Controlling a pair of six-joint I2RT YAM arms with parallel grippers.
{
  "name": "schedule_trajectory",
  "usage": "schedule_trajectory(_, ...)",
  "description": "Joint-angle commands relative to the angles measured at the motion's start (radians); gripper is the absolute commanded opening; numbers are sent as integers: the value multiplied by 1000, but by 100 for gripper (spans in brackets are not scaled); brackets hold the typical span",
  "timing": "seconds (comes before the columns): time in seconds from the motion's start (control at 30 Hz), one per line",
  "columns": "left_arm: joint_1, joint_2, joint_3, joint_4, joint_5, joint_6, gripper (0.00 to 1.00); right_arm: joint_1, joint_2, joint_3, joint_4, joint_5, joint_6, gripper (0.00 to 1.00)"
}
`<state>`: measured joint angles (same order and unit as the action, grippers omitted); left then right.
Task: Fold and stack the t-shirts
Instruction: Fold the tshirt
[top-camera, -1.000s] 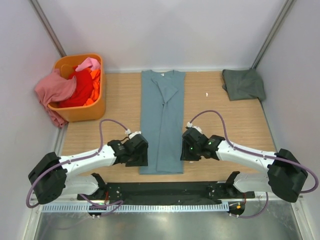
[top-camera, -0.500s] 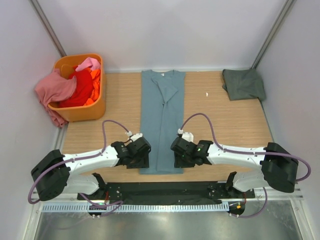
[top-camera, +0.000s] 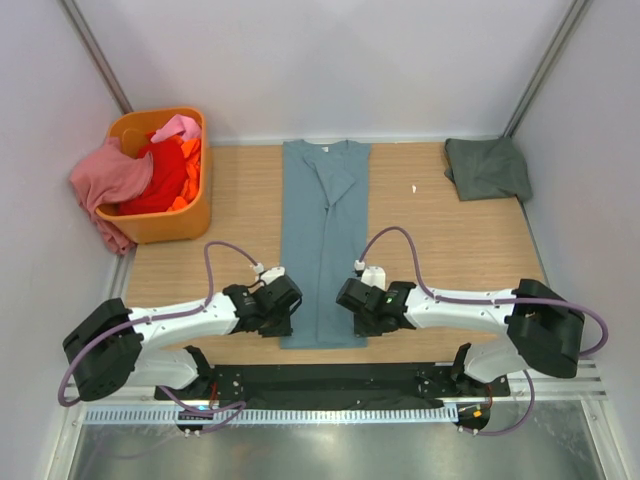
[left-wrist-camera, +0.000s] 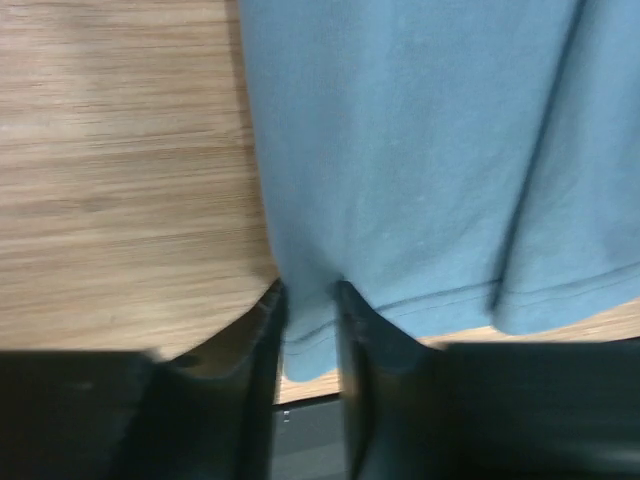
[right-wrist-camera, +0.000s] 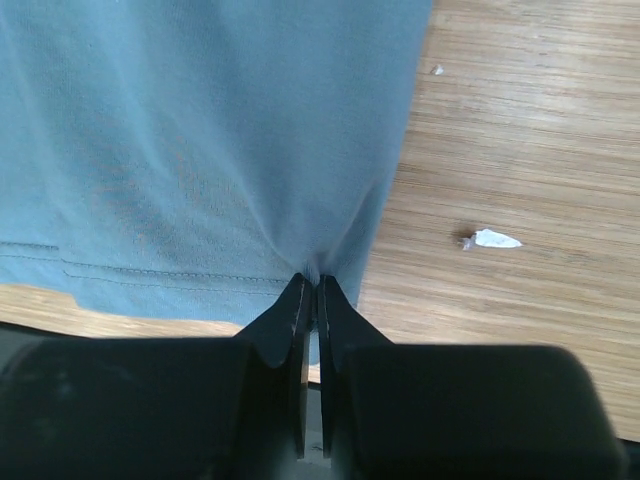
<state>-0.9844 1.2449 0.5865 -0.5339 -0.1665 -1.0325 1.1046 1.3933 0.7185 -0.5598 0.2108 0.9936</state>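
Note:
The large dusty blue-teal t-shirt (top-camera: 325, 230) lies folded into a long strip down the middle of the table. My left gripper (top-camera: 284, 316) is at its near left corner, and in the left wrist view (left-wrist-camera: 310, 325) the jaws stand close together with the hem corner (left-wrist-camera: 310, 345) filling the gap. My right gripper (top-camera: 349, 306) is at the near right corner, and in the right wrist view (right-wrist-camera: 316, 290) it is shut tight on the puckered edge of the shirt (right-wrist-camera: 200, 150). A dark grey-green t-shirt (top-camera: 487, 168) lies folded at the back right. Pink (top-camera: 110, 180), red (top-camera: 160, 185) and orange (top-camera: 190, 165) t-shirts fill the basket.
The orange plastic basket (top-camera: 170, 225) stands at the back left, with the pink shirt draped over its left rim. A small white scrap (top-camera: 414, 188) lies on the wood right of the blue shirt and also shows in the right wrist view (right-wrist-camera: 492, 239). White walls enclose the table.
Both grippers are at the blue-teal shirt's near corners. The right one has travelled left and now pinches the edge.

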Motion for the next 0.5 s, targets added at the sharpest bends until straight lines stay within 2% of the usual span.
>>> schedule_trajectory(0.0, -7, 28, -27, 41, -16, -18, 24, 9, -43, 22, -38, 56, 16, 7)
schedule_trajectory(0.03, -7, 33, -24, 43, -18, -17, 12, 8, -48, 24, -45, 58, 16, 7)
schedule_trajectory(0.1, -7, 48, -16, 41, -19, -12, 0, 8, -65, 25, -71, 61, 17, 6)
schedule_trajectory(0.2, -7, 48, -16, 38, -25, -12, 0, 9, -111, 9, -110, 70, 31, 5)
schedule_trajectory(0.23, -7, 41, -14, 22, -36, -15, 0, 11, -126, 1, -136, 73, 37, 1)
schedule_trajectory(0.47, -7, -1, -1, -43, -51, -47, 0, 40, -270, -106, -197, 85, 167, 1)
